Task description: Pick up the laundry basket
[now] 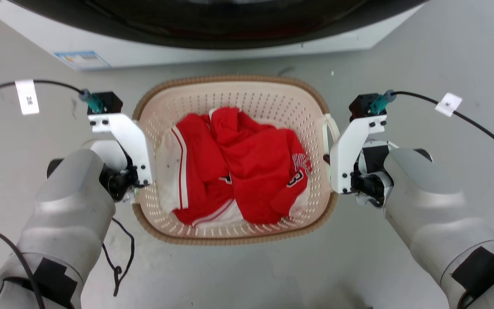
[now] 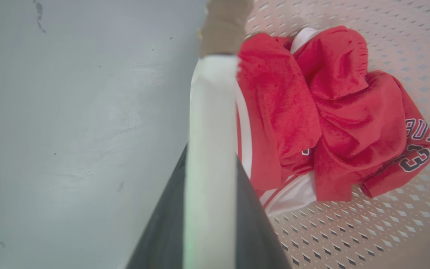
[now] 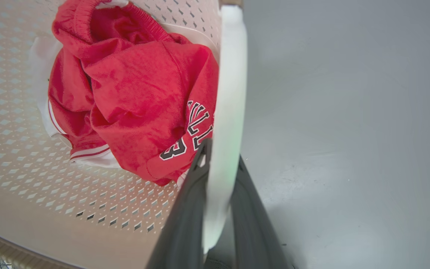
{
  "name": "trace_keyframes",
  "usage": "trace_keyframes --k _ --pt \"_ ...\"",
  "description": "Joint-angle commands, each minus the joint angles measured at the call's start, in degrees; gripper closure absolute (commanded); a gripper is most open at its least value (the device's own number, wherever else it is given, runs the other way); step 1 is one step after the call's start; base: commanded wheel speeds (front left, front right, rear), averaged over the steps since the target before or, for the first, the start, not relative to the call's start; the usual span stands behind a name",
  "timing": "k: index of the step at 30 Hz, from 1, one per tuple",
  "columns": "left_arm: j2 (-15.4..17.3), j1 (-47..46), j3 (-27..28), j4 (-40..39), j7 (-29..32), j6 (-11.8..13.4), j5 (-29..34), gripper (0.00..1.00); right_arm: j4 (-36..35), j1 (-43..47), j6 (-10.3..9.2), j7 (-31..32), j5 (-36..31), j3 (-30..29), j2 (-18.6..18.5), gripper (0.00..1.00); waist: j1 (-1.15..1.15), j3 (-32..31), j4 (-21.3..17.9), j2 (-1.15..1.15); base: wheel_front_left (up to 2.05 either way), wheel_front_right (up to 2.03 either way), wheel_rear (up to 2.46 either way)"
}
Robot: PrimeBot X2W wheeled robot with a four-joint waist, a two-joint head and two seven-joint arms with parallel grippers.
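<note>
The laundry basket (image 1: pixel 230 80), cream and perforated with a brown woven-look rim, sits low in front of me over the grey floor. Red and white clothes (image 1: pixel 238 167) lie bunched inside it. My left wrist (image 1: pixel 122 137) hangs over the basket's left side and my right wrist (image 1: pixel 350 146) over its right side. In the left wrist view my left gripper (image 2: pixel 211 157) is shut on the white left handle (image 2: pixel 211 112), a dark finger on each side. In the right wrist view my right gripper (image 3: pixel 222 149) is likewise shut on the white right handle (image 3: pixel 230 74).
A white washing machine (image 1: pixel 152 47) with a dark round door (image 1: pixel 212 21) stands just beyond the basket. Bare grey floor (image 1: pixel 423 51) lies on both sides. Black cables (image 1: pixel 120 257) trail from my arms.
</note>
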Motion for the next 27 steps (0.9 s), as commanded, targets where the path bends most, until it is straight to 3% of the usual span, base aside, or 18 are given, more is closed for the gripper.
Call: trace_keyframes --k 1,18,27 --pt "-1.46 0.63 -0.2 -0.57 0.42 -0.72 -0.74 1.0 -0.52 0.63 0.78 0.58 0.53 0.4 1.34 1.0 0.0 -5.62 0.59 0.0 0.0 0.0 0.0" --pt "-3.42 8.68 -2.77 1.06 8.04 -0.75 -7.21 1.0 2.58 6.91 0.76 10.19 3.52 1.85 0.75 1.0 0.0 -25.67 1.89 0.0 0.0 0.0 0.0" --pt "-4.15 10.2 -3.67 0.19 6.33 -0.77 -8.45 1.0 3.02 7.1 0.73 10.04 2.96 2.38 0.08 1.0 0.0 -31.16 2.24 0.0 0.0 0.0 0.0"
